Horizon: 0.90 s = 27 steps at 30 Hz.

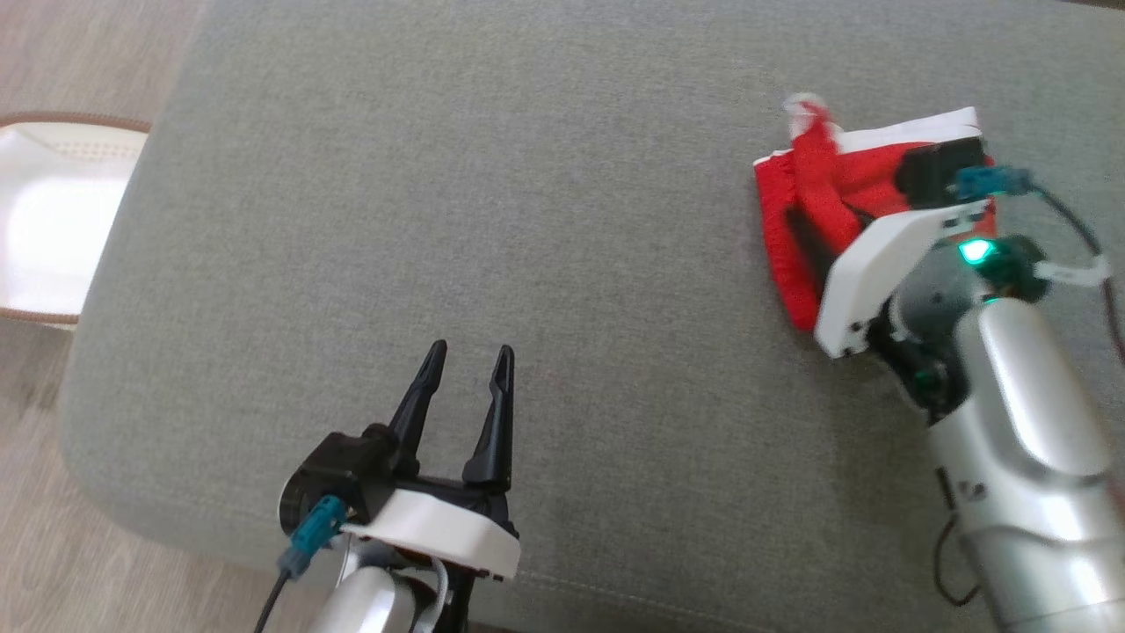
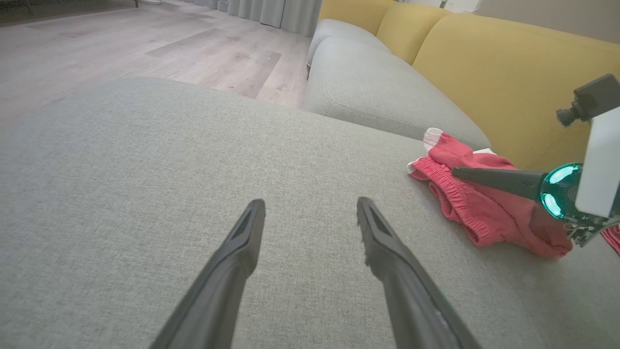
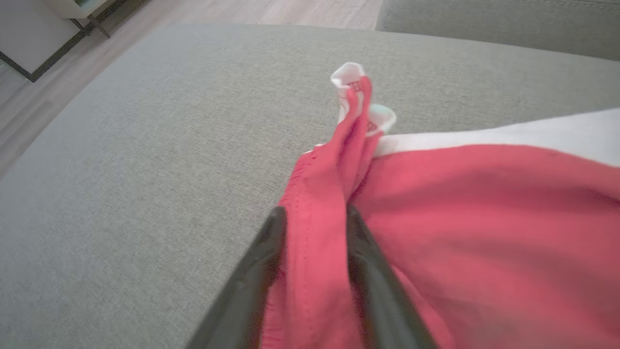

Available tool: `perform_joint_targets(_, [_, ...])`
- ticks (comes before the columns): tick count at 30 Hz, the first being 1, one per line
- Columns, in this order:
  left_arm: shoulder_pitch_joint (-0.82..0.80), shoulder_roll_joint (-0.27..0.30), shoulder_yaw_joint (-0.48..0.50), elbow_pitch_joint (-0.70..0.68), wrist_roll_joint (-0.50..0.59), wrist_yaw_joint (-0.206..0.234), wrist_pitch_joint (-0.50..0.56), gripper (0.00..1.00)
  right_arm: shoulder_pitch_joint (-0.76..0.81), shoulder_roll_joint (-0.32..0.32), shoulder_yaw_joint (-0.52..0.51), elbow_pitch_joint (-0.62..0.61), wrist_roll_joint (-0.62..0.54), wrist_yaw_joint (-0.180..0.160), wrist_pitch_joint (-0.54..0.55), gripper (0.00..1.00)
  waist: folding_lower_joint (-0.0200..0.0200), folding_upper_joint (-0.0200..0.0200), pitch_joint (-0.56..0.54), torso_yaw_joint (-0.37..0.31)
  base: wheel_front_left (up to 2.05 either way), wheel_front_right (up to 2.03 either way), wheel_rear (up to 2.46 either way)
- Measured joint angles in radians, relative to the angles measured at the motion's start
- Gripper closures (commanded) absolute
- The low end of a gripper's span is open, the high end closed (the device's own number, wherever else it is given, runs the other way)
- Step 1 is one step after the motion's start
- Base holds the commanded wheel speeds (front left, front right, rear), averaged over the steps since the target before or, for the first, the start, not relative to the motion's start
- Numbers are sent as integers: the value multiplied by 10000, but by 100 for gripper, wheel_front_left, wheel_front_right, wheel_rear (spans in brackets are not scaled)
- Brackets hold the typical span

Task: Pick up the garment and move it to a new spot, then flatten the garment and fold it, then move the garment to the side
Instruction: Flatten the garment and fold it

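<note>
The garment [image 1: 804, 198], red with white trim, lies as a compact bundle on the far right part of the grey cushion [image 1: 527, 176]; in the left wrist view it sits close to the cushion's edge, just before the yellow sofa back [image 2: 508, 72]. It looks partly folded, in layers, though one white-tipped strip [image 3: 349, 77] stands up from it and is not tidy. My right gripper [image 3: 312, 213] is opening around a red fold of it, one finger on each side and the cloth filling the gap between them. I judge that picking up and flattening are done, and that folding is still being finished; what is left is to lay the loose strip down, finish the fold and then move the garment to the side. My left gripper [image 1: 466, 352] hangs with its fingers wide apart and nothing between them, over the near edge, well apart from the garment. Between the two there is much bare cushion; to the left the cushion ends at the wooden floor [image 1: 35, 492].
</note>
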State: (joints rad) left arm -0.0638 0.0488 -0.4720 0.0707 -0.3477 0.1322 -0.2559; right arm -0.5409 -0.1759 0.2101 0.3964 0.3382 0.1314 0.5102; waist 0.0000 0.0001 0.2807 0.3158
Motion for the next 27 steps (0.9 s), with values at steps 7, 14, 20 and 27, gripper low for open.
perform_joint_targets(7, [0,0,33,111,2,10,0,0,28,495,803,167,234,0,-640,0,0,0,-151,-327,0,0,0])
perform_joint_targets(14, [160,2,357,268,38,0,0,0,940,752,1419,-290,840,0,-1806,0,0,0,-654,-767,0,0,0])
perform_joint_targets(20, [749,8,673,278,169,-4,2,0,1947,374,1016,-1074,44,0,-3264,0,0,0,-1199,-1179,0,0,0])
perform_joint_targets(27, [1238,17,1250,291,604,-102,2,0,3566,65,-550,-1453,-1275,0,-5223,0,0,0,-1783,-1647,0,0,0])
